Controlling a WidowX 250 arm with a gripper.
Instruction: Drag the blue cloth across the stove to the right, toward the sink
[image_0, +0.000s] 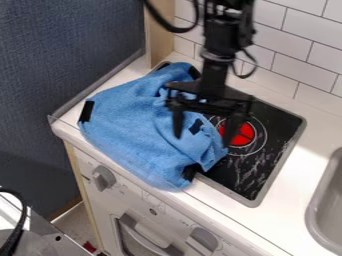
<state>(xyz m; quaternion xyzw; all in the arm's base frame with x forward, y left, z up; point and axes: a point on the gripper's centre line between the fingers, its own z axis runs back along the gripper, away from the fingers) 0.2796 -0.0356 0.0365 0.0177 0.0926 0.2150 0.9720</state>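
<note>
**Blue cloth (130, 125) lies crumpled below a spread gripper (204, 140)**

The white counter (319, 132) carries the black hob (282, 131). The cloth covers the hob's left part in the view and reaches the counter's front edge. It is soft, so I judge that a push from above would only make more wrinkles; a pinch on one raised fold should serve better.

The gripper is released, its fingers wide apart, and it grasps nothing. One finger (178, 122) stands over the cloth, the other (232, 131) beside the cloth's right end, near the red disc (246, 134). I cannot tell if the tips touch. It seems wise to bring both tips around a single layer, close gently, and raise the cloth a little before any pull, so that it does not drag on the hob. The black patches (87, 111) could help to judge where its borders are.
</note>
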